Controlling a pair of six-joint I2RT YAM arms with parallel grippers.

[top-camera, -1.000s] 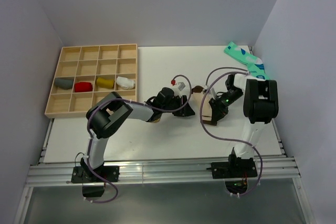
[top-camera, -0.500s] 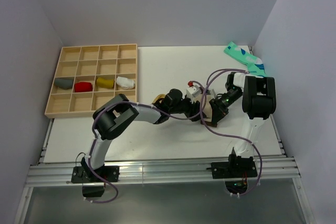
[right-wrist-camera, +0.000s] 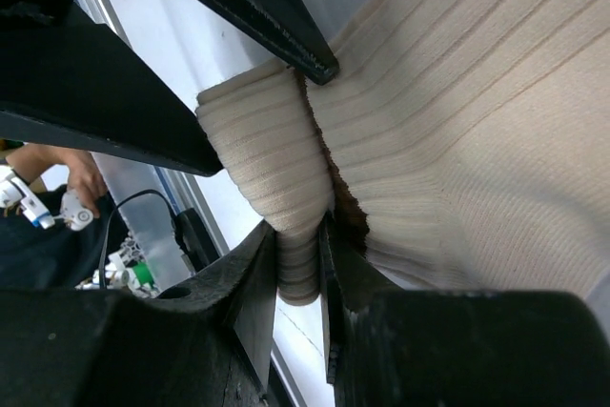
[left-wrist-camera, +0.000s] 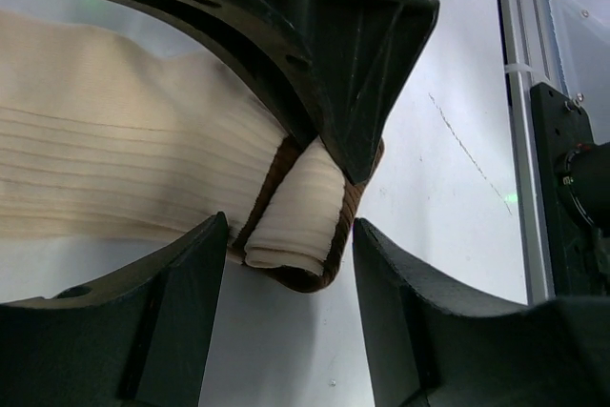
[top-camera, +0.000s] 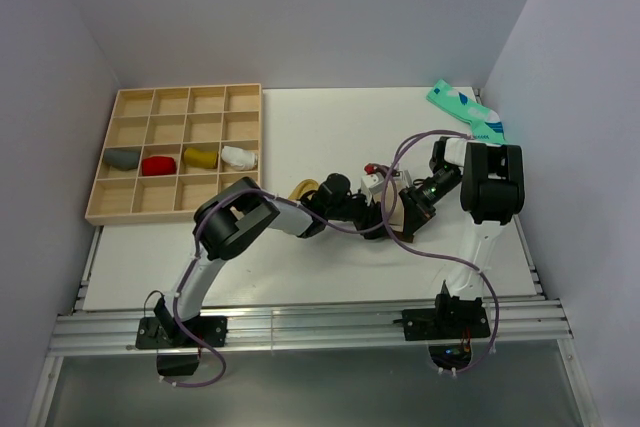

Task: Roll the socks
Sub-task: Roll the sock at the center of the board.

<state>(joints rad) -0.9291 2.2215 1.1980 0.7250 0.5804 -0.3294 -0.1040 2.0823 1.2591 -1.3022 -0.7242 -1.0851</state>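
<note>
The fingers of the right gripper [right-wrist-camera: 297,234] are pressed together on a rolled fold of the beige sock [right-wrist-camera: 457,121], close to its dark brown band. The left gripper [left-wrist-camera: 291,235] has its fingers [left-wrist-camera: 172,321] apart, one on each side of this rolled end and just beside it. The rest of the sock lies flat on the table [top-camera: 300,267], to the right of the middle. A green sock [top-camera: 455,102] lies at the far right corner. Near the left edge, a wooden tray [top-camera: 100,209] holds a mustard-yellow rolled sock [top-camera: 200,157] in its third row from the far side.
</note>
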